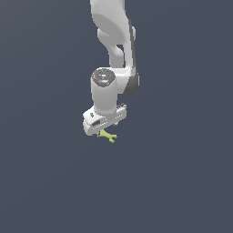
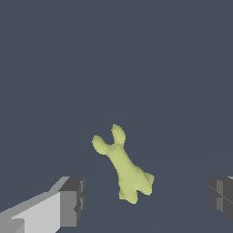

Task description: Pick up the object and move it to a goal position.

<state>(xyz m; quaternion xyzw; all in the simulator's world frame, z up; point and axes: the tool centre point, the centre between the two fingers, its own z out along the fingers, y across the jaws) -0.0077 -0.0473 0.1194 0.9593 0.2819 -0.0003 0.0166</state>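
The yellow-green forked twig piece (image 2: pixel 124 166), smooth and matte, lay between the white gripper's (image 2: pixel 148 198) dark-padded jaws, which stood wide apart, untouching.

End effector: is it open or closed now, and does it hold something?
End effector: open, holding nothing; the yellow-green piece lies between its fingers, untouched.

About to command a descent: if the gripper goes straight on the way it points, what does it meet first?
Probably the yellow-green twig piece: the open gripper points down with it between the fingers. Depth is unclear, so the fingertips may reach the dark floor beside it.
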